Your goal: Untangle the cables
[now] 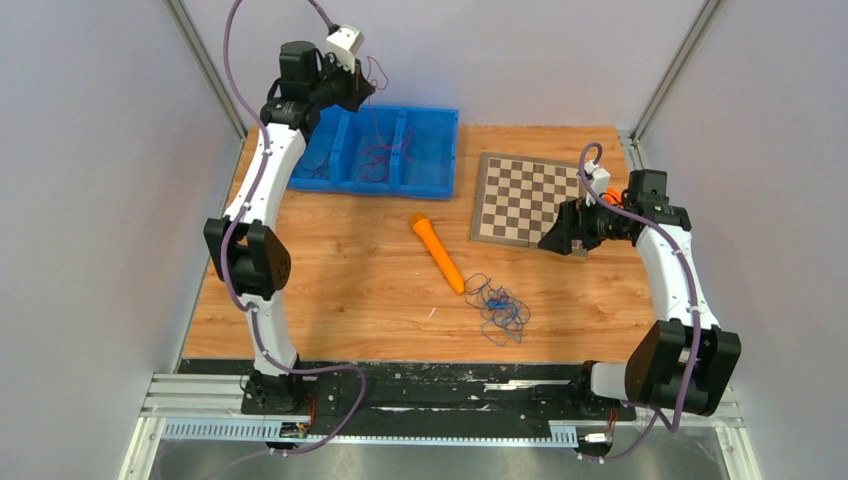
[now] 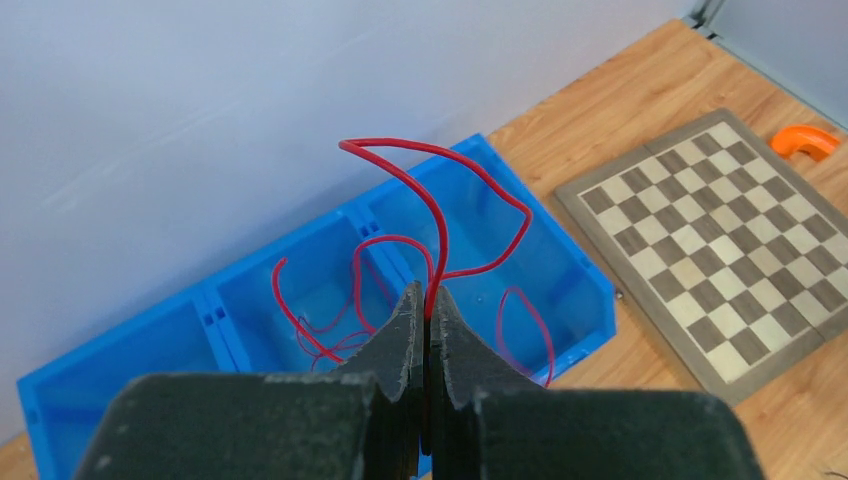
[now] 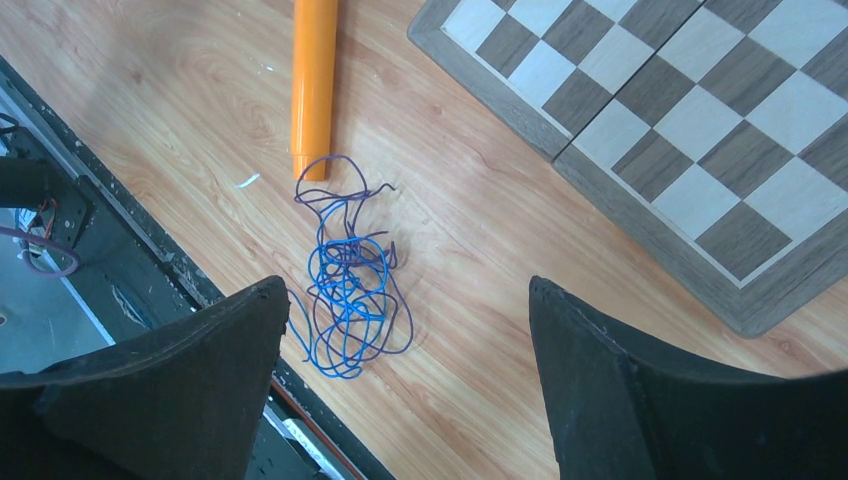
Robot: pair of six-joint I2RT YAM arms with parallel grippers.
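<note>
Nearest, on the wooden surface (image 1: 340,290), a bunch of blue and dark purple cables (image 3: 348,290) lay in tight overlapping loops, just right of the near end of an orange cylinder (image 3: 313,85). One purple loop reached that end; contact could not be confirmed.

The right claw (image 3: 408,292) hung over the near right corner of a chessboard with its jaws wide apart and nothing between them. The chessboard (image 1: 525,197) lay beyond the bunch, clear of it.

At the far left stood a blue bin (image 1: 432,150) with three compartments. The left claw (image 2: 427,312) was raised above it, jaws together and clamped on a red cable (image 2: 440,205). The cable arched up past the fingertips, and further red strands trailed down into the bin.

Handling assessment:
- The wires appeared very light, thin and springy. They kept their curl instead of draping.
- Loops would probably snag one another. A pull on the dense blue centre would likely tighten the knot or drag the whole bunch.
- The recommended hold was an outlying purple loop or a free end, pinched firmly because such thin wire could slip.
</note>
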